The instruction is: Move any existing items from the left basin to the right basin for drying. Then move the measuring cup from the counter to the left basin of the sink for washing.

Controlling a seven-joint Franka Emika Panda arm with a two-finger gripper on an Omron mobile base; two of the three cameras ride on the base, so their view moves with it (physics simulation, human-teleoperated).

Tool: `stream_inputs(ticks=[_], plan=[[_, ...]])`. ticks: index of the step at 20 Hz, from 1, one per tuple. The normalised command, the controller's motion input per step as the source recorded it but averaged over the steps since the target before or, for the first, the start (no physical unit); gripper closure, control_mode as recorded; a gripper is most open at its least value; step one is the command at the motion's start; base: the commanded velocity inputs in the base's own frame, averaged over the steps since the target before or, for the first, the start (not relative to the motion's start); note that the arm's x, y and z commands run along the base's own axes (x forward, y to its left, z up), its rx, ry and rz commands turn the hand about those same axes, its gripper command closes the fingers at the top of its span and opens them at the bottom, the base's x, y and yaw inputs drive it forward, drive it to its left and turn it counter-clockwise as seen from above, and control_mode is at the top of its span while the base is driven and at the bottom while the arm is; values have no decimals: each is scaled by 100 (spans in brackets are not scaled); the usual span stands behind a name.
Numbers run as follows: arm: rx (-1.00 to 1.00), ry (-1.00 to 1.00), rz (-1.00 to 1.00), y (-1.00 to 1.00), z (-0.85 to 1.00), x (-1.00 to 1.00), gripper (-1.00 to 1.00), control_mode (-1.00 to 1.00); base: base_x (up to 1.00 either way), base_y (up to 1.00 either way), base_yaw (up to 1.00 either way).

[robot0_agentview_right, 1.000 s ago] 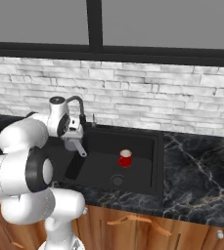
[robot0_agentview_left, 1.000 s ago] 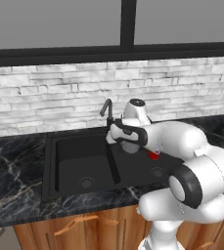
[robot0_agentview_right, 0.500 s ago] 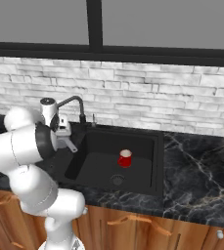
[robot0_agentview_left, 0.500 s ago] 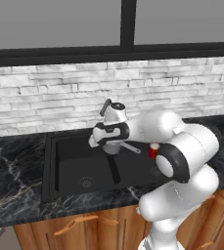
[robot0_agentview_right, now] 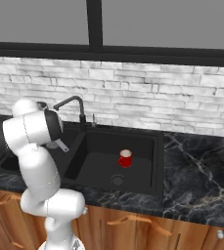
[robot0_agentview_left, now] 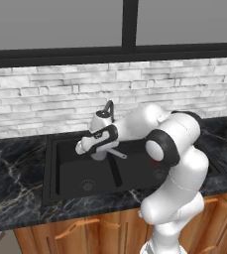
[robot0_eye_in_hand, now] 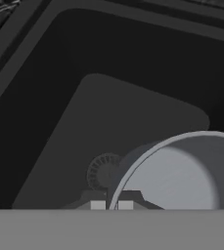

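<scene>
The grey metal measuring cup (robot0_agentview_left: 99, 152) hangs over the left basin (robot0_agentview_left: 70, 173), its thin handle (robot0_agentview_left: 118, 154) pointing right. My gripper (robot0_agentview_left: 96, 147) is shut on the cup's rim. In the hand view the fingertips (robot0_eye_in_hand: 98, 205) pinch the rim of the measuring cup (robot0_eye_in_hand: 182, 176), and the left basin's floor (robot0_eye_in_hand: 108, 112) with its round drain (robot0_eye_in_hand: 102, 171) lies below. The red cup (robot0_agentview_right: 125, 158) stands upright in the wider right basin (robot0_agentview_right: 99, 168), near that basin's drain (robot0_agentview_right: 116, 179).
The dark slim faucet (robot0_agentview_right: 70, 102) rises behind the sink divider, close to my arm. Black marble counter (robot0_agentview_right: 196, 171) runs on both sides of the sink, with a white brick wall and a window behind.
My arm has swung left with the measuring cup, from above the divider to over the left basin. The red cup has stayed put in the right basin.
</scene>
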Motion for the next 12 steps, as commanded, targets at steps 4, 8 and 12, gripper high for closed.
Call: stream_inputs(ticks=[4, 8, 12], plan=[[0, 0, 1, 35, -35, 42, 100, -100, 0, 0, 0], [0, 0, 1, 44, -37, 31, 100, -100, 0, 0, 0], [0, 0, 0, 48, -36, 1, 100, -100, 0, 0, 0]])
